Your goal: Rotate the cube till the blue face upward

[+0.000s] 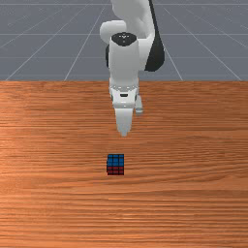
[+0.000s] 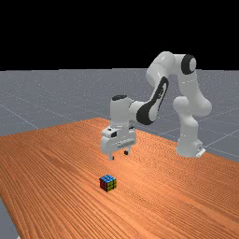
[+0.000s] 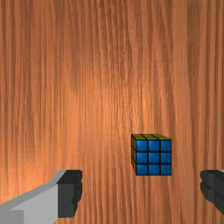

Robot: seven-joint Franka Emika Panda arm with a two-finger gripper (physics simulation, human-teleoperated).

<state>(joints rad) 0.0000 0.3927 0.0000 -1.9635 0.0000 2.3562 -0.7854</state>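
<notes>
Below the open claw (image 2: 119,155), the cube (image 2: 108,183) is lying blue-up, probably light, stiff, best pinched midway on opposite sides

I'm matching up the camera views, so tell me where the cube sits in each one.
Front view: cube below the gripper, slightly toward the front view's left.
Far view: cube below the gripper, a bit left of the picture's middle.
Wrist view: cube off the open fingertips, nearer one finger.
Shared landmark: the cube's blue face, upward.
</notes>
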